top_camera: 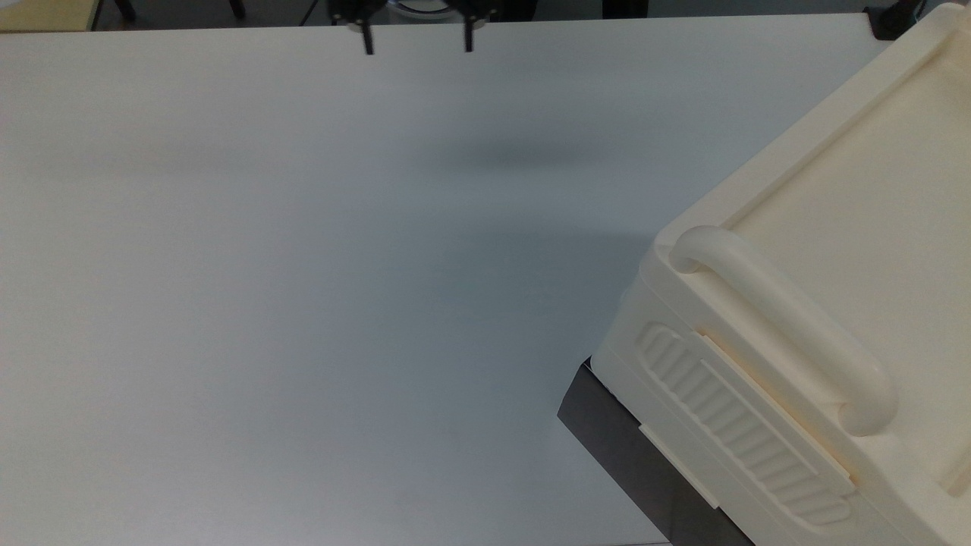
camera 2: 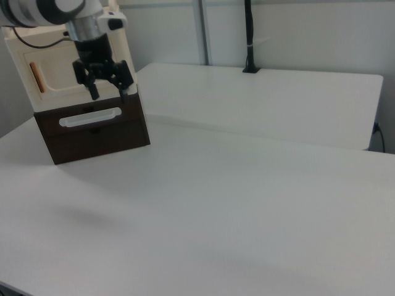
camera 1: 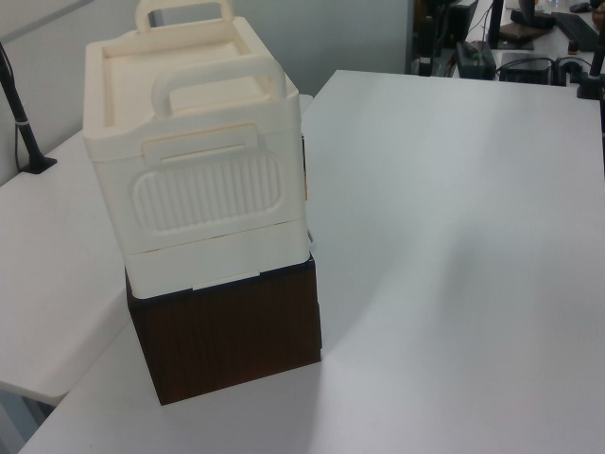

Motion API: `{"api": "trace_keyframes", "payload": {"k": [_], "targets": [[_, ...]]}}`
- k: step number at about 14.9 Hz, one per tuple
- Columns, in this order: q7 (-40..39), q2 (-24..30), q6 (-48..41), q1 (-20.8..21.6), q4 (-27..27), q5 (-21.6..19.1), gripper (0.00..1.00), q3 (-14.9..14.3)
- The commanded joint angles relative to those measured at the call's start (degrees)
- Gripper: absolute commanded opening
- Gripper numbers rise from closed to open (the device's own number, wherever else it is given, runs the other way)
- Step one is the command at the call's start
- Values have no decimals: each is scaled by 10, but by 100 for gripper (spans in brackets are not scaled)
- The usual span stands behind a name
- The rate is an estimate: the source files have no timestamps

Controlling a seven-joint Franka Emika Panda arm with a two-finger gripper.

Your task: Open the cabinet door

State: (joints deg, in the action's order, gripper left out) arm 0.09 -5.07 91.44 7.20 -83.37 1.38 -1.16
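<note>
The gripper [camera 2: 103, 90] hung with fingers spread well away from the cabinet [camera 2: 74, 92], whose stiff, light-looking cabinet door [camera 2: 65, 77] likely wanted hooking at the orange strip [camera 2: 37, 76].

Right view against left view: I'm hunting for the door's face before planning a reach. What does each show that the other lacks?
Right view: the open gripper in front of the cabinet door, with its orange strip. Left view: the ribbed side panel and the handle bar on top. Both: the cabinet on its dark base, on the white table.
</note>
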Motion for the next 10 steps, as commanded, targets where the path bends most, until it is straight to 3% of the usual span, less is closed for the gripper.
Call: {"api": "trace_keyframes", "payload": {"k": [1, 6, 7, 10], "targets": [[-4, 9, 28, 57, -4, -9, 100, -3], [1, 4, 82, 154, -3, -8, 100, -3], [30, 2, 109, 179, -4, -6, 100, -3], [29, -6, 191, 210, -5, -5, 100, -2]]}}
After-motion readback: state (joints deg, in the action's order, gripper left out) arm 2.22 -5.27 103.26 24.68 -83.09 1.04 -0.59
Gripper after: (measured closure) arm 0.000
